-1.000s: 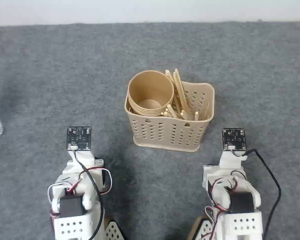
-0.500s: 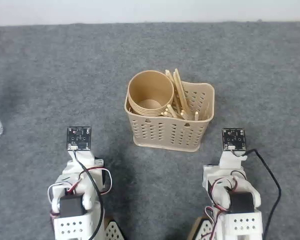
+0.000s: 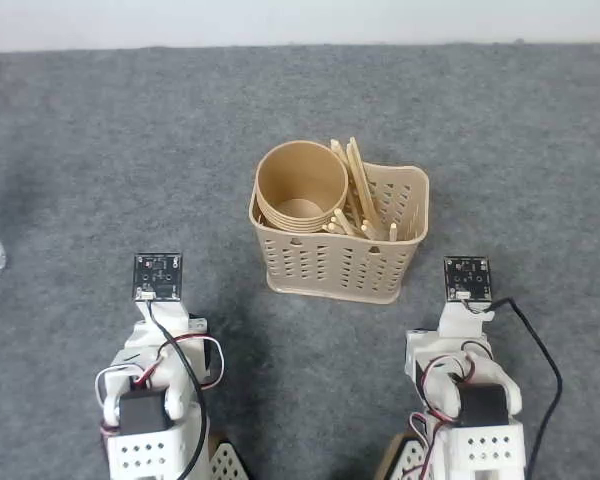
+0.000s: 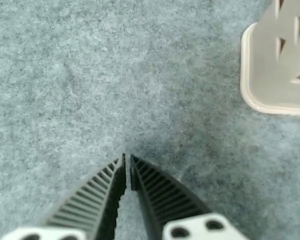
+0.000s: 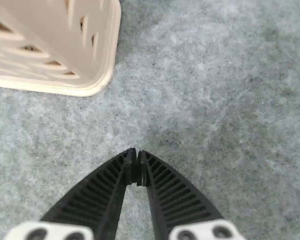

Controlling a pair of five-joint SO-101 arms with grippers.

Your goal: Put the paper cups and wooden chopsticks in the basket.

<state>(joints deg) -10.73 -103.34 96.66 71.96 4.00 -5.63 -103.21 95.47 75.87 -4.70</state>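
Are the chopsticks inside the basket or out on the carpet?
Inside. The wooden chopsticks lean in the basket beside the stacked paper cups, with their tips poking above its rim.

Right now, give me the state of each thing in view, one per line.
paper cups: nested, upright in the basket.
wooden chopsticks: leaning in the basket beside the cups.
basket: upright on the carpet.
left gripper: shut, empty.
right gripper: shut, empty.

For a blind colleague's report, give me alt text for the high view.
A beige basket on grey carpet holds stacked paper cups and wooden chopsticks. The left arm and right arm sit apart from it, one each side.
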